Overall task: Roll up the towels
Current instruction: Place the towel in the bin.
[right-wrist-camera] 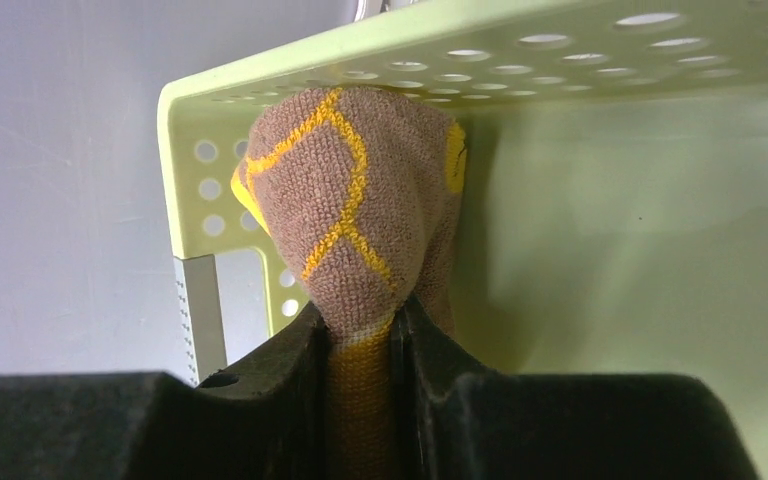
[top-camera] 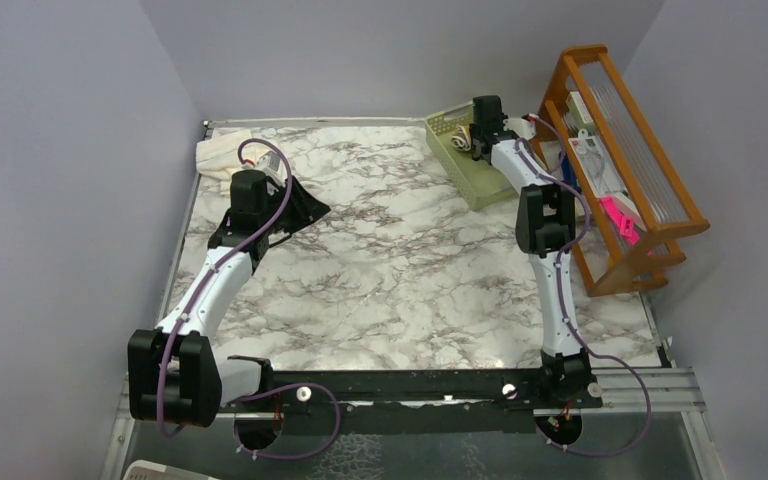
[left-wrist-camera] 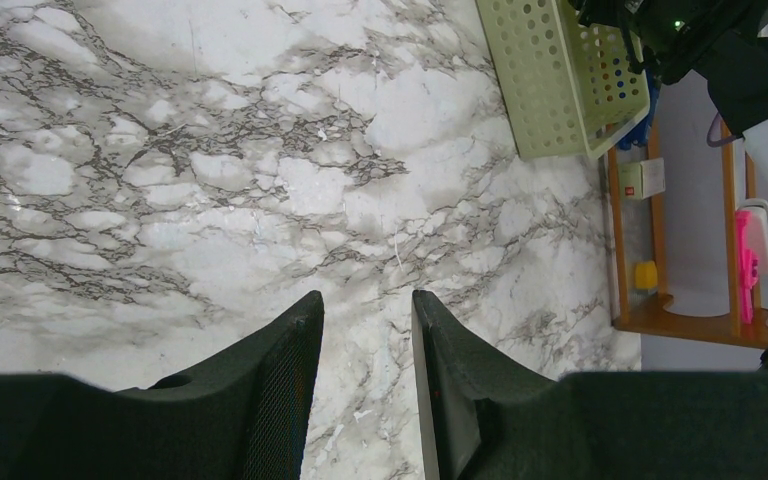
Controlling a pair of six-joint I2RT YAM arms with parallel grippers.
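Note:
My right gripper (right-wrist-camera: 360, 318) is shut on a rolled tan-brown towel (right-wrist-camera: 345, 190) with mustard-yellow lines, inside the pale green basket (right-wrist-camera: 640, 250) near its far corner. In the top view the right gripper (top-camera: 472, 143) sits over that basket (top-camera: 480, 180); the towel shows only as a small patch there. A cream-white towel (top-camera: 222, 152) lies crumpled at the table's far left corner. My left gripper (top-camera: 305, 212) is open and empty, well above the bare marble a little in front of it. In the left wrist view its jaws (left-wrist-camera: 365, 300) stand apart with only marble between them.
A wooden rack (top-camera: 625, 165) with pink and white items stands at the right edge of the table, beside the basket. Grey walls close in the left, back and right sides. The basket also shows in the left wrist view (left-wrist-camera: 550, 75).

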